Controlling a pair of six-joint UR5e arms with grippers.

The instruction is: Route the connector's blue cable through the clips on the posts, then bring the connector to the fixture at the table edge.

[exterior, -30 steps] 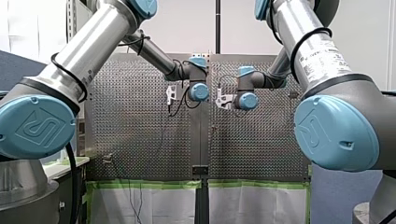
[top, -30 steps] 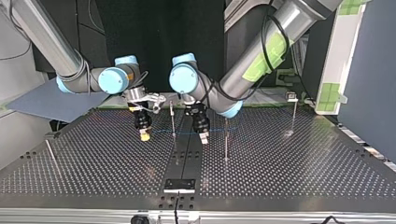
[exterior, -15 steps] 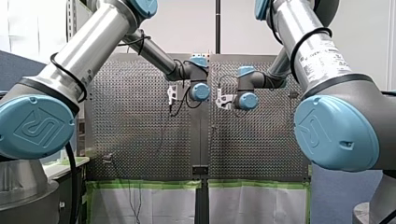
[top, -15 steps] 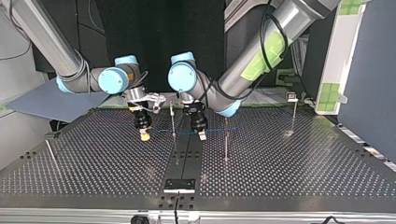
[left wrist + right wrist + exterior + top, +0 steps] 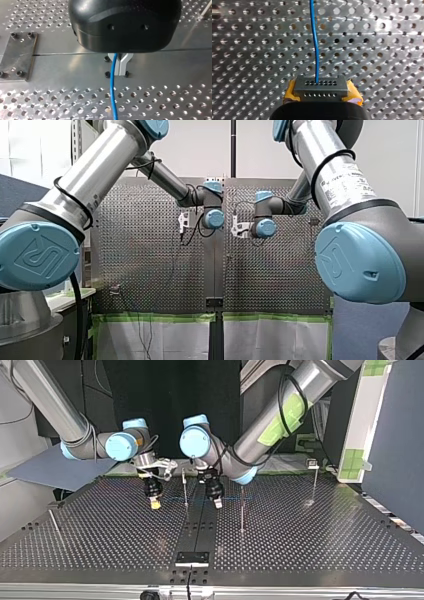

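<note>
The grey connector [image 5: 321, 85] sits between the yellow pads [image 5: 290, 92] of my right gripper [image 5: 321, 96], which is shut on it. Its blue cable [image 5: 315, 45] leaves the connector and runs ahead over the perforated table. In the top view my right gripper [image 5: 155, 503] hangs at the left of a thin post [image 5: 185, 487], and the blue cable [image 5: 176, 500] runs past that post to my left gripper [image 5: 217, 503]. The left gripper [image 5: 120, 67] has pale fingers [image 5: 124, 63] shut on the blue cable [image 5: 113, 97], a little above the table's middle seam.
More posts stand at the top view's middle [image 5: 242, 515], far right [image 5: 315, 482] and left [image 5: 54, 524], the last one leaning. A black fixture plate [image 5: 192, 558] lies at the table's near edge. A metal plate [image 5: 17, 56] with screws lies beside my left gripper.
My left gripper has shut on the blue cable and shifted slightly toward the post. My right gripper has stayed in place with the connector.
</note>
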